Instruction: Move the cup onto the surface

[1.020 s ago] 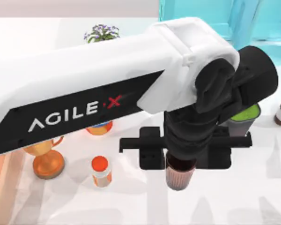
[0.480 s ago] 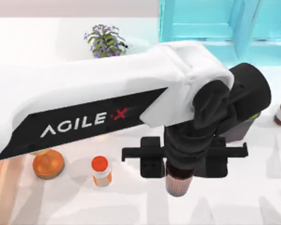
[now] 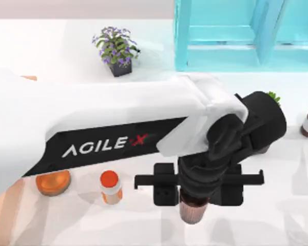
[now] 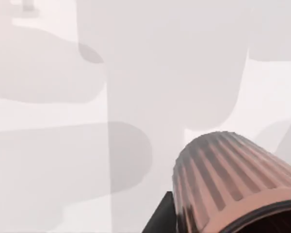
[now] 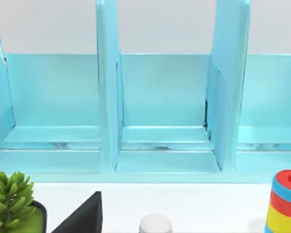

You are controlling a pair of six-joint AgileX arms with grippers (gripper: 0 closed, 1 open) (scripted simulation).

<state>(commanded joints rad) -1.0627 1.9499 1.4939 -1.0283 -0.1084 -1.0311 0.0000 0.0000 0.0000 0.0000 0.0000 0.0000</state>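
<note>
Lowered since before — left pincer (image 3: 195,205) grips cup (image 3: 193,211), pointing down.

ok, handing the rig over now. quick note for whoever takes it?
Left end effector: low over the table's near middle, shut on the cup, gripping it by the rim.
Right arm: parked; its wrist camera faces the turquoise cabinet.
Cup: upright in the grip; the left wrist view shows its ribbed side with white tabletop beyond. Whether its base touches the table, I can't tell.
Done: cup grasped and brought over bare table.
Left: set it down, open, back off. A pill bottle stands to the left, well apart.
</note>
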